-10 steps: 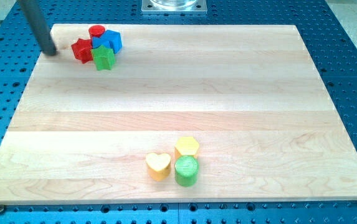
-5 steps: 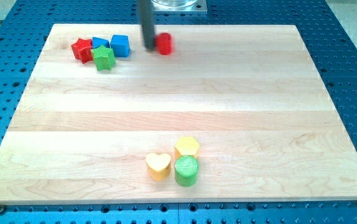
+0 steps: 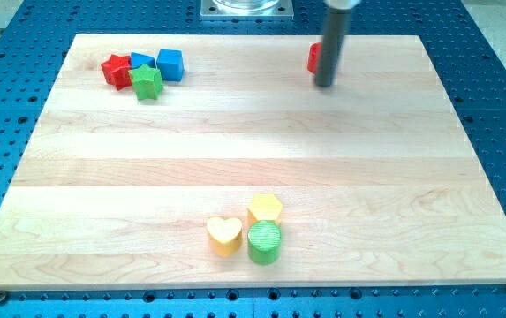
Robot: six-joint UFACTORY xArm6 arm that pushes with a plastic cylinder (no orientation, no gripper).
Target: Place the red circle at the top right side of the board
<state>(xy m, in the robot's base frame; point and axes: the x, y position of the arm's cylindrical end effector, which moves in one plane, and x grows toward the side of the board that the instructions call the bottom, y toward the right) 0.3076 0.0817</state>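
Rightward along the top edge has slid the red circle (image 3: 312, 58), my tip (image 3: 325, 85) touching it, gripping nothing.

Eight blocks in total are counted on one wooden board (image 3: 235, 132).

Red blocks: two. One red star (image 3: 115, 69) is counted in the group at the view's top left; one red circle (image 3: 313, 58) is counted near the view's top, partly hidden behind the rod.

Blue blocks: two. One blue cube (image 3: 171, 64) and one further blue block (image 3: 140, 60), whose shape cannot be made out, are counted.

Green blocks: two. One green star (image 3: 147, 82) and one green cylinder (image 3: 265, 242) are counted.

Yellow blocks: two. One yellow heart (image 3: 224, 235) and one yellow hexagon (image 3: 265, 208) are counted.

Rods: one, with one tip (image 3: 325, 85).
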